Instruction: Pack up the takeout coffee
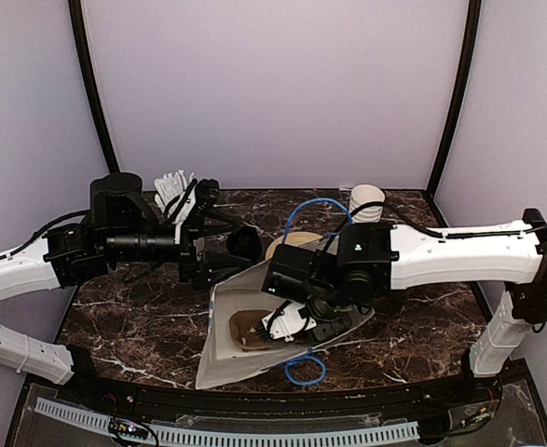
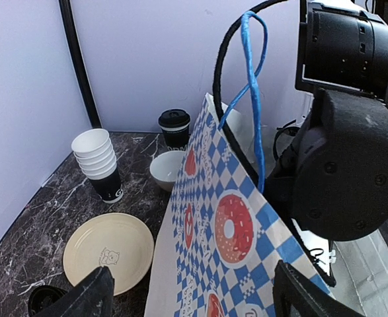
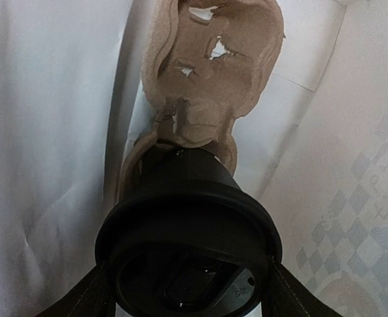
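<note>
A black takeout coffee cup [image 3: 188, 218] with its round black lid sits between my right gripper's fingers [image 3: 81, 297], which are shut on the lid's sides. Its base rests against a brown pulp cup carrier [image 3: 210, 72] inside the white-lined paper bag [image 1: 219, 358]. From above, my right gripper [image 1: 294, 321] reaches down into the bag's mouth. A second lidded black cup [image 2: 174, 127] stands by the right-hand wall. My left gripper [image 2: 200, 300] is open, its fingers wide on either side of the bag's blue-checked donut-print side [image 2: 227, 231]; it [image 1: 236, 250] is at the bag's left rim.
A stack of white-lined black cups [image 2: 98, 162] and a cream plate [image 2: 108, 249] stand behind the bag, and a small white bowl to its right. A loose black lid [image 2: 45, 298] lies near the plate. The bag's blue handle [image 2: 253, 99] loops up beside the right arm.
</note>
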Controlling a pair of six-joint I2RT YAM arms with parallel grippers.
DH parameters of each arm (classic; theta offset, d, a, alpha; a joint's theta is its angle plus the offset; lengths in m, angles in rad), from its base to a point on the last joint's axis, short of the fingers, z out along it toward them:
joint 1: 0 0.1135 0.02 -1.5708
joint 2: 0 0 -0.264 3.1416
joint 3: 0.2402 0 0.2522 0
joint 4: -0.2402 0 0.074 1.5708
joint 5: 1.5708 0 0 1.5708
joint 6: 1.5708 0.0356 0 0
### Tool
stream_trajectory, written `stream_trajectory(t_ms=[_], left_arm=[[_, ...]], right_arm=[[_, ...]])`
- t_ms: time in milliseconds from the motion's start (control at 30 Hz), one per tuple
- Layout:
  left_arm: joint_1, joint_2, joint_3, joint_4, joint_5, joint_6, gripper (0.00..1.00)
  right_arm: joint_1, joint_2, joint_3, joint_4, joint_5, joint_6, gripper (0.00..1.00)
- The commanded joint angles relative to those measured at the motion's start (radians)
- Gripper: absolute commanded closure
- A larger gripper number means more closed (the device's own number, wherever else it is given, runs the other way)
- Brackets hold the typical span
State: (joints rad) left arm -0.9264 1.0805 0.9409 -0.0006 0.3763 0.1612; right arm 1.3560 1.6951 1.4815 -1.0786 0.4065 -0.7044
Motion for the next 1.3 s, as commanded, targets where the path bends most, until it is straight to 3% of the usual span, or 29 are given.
stream_trajectory(t_ms=[0,300,600,1000,1267], left_arm=[[0.004,-0.011,-0.018,0.011,-0.033,-0.001,0.14],[0.006,-0.018,-0.017,0.007,-0.086,-0.006,0.13],[0.034,-0.005,0.008,-0.018,-0.203,-0.059,0.07],[0.156,-0.002,0.038,-0.01,-0.214,-0.135,0.06],[0.17,-0.009,0.102,-0.037,-0.204,-0.129,0.04]], right_arm=[[-0.07,0.066,0.112,-0.08,-0.152,0.046,0.49],[-0.162,0.161,0.261,-0.195,-0.315,0.035,0.5],[-0.165,0.18,0.323,-0.212,-0.247,0.053,0.49],[-0.223,0.244,0.218,-0.188,-0.431,-0.037,0.5],[-0.242,0.274,0.165,-0.199,-0.54,-0.069,0.49]])
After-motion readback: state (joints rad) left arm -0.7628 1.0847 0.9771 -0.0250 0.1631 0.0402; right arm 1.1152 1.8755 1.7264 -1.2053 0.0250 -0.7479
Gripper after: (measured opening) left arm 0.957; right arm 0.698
